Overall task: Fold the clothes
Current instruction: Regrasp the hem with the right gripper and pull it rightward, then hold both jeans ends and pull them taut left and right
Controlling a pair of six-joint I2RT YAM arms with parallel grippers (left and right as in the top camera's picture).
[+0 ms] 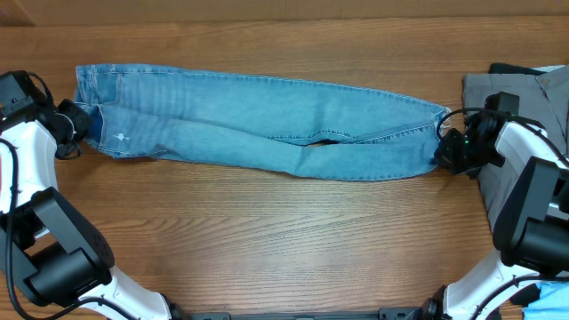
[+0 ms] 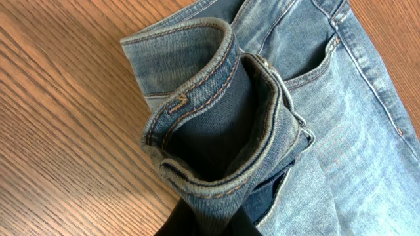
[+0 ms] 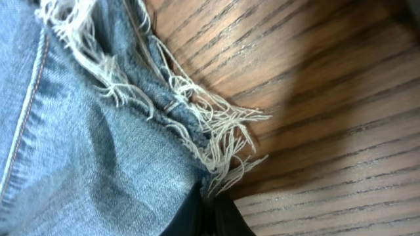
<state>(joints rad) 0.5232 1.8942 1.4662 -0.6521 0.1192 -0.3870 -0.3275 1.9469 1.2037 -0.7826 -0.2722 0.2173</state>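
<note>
The light blue denim jeans (image 1: 258, 129) lie stretched out across the table, waistband at the left, frayed hems at the right. My left gripper (image 1: 78, 124) is shut on the bunched waistband (image 2: 216, 131) at the left end; a pocket shows beside it. My right gripper (image 1: 442, 153) is shut on the frayed hem (image 3: 210, 141) at the right end, white threads fanning over the wood. In both wrist views the black fingers show only at the bottom edge, pinching denim.
Grey trousers (image 1: 516, 84) lie at the far right edge behind my right arm. A light blue item (image 1: 551, 300) shows at the bottom right corner. Bare wooden table (image 1: 284, 240) lies in front of the jeans.
</note>
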